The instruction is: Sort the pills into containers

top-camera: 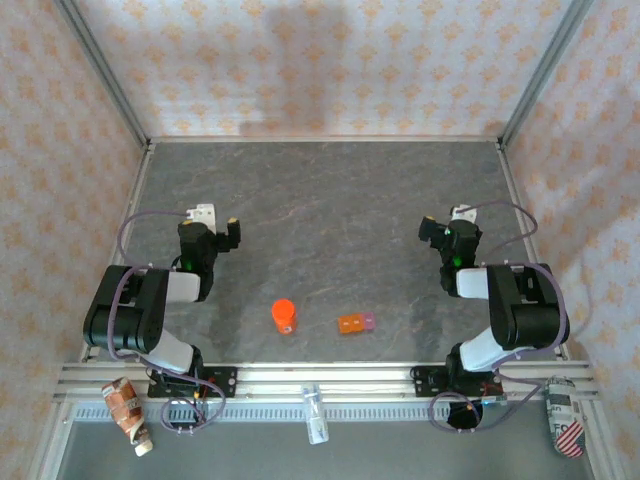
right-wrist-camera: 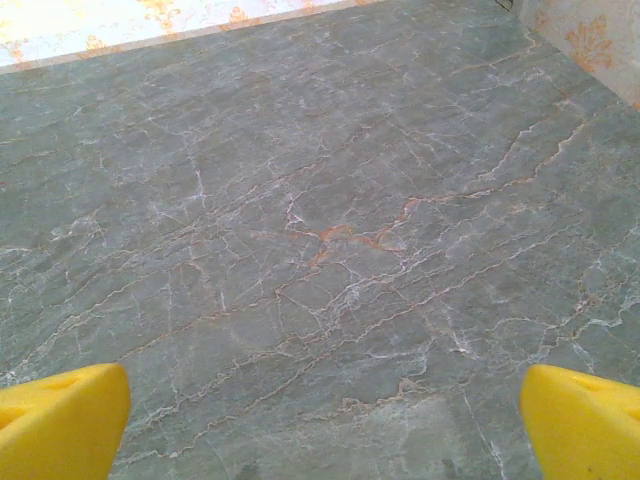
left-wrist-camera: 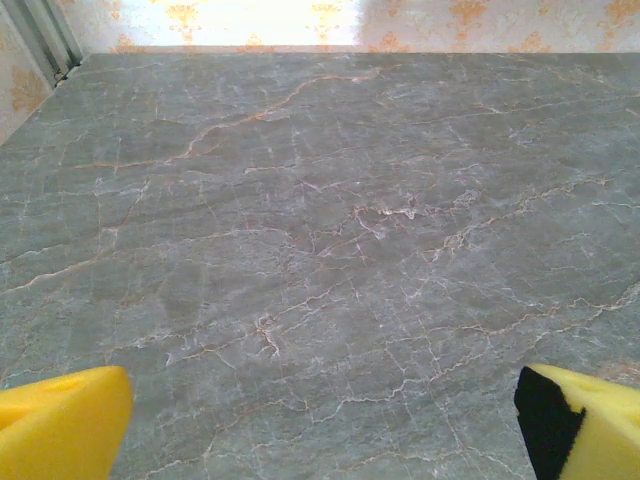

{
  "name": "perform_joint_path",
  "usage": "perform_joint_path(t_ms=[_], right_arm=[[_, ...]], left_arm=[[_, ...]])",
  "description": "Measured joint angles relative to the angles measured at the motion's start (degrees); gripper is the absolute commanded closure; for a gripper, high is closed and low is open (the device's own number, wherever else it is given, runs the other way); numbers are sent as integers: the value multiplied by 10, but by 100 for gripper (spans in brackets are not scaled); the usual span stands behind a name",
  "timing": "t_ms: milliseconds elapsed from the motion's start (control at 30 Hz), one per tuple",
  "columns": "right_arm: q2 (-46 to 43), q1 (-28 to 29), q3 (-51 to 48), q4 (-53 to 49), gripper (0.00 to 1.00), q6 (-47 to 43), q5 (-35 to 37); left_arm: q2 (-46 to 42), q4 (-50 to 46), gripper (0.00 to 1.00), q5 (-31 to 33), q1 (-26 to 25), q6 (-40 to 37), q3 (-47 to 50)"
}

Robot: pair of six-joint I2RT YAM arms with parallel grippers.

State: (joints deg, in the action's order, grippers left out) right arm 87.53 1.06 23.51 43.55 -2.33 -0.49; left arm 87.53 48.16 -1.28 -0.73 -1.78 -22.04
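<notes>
Yellow-padded left end effector (left-wrist-camera: 320,425) and right end effector (right-wrist-camera: 320,425): held wide apart, empty. Small translucent orange-and-pink two-compartment plastic box (top-camera: 356,323): laid crosswise, rearward of both, nearer the right.

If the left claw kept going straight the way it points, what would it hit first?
No object ahead: the left gripper faces bare tabletop, then the patterned wall. It looks tilted down, so probably the tabletop first.

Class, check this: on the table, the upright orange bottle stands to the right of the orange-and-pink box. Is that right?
No. On the table, the upright orange bottle stands to the left of the orange-and-pink box; the top external view shows it.
</notes>
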Motion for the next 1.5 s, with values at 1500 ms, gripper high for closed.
perform_joint_path(t_ms=[1500], right_arm=[[-172,0,23,-141,1,38,47]], left_arm=[[-146,-74,1,22,2,22,1]])
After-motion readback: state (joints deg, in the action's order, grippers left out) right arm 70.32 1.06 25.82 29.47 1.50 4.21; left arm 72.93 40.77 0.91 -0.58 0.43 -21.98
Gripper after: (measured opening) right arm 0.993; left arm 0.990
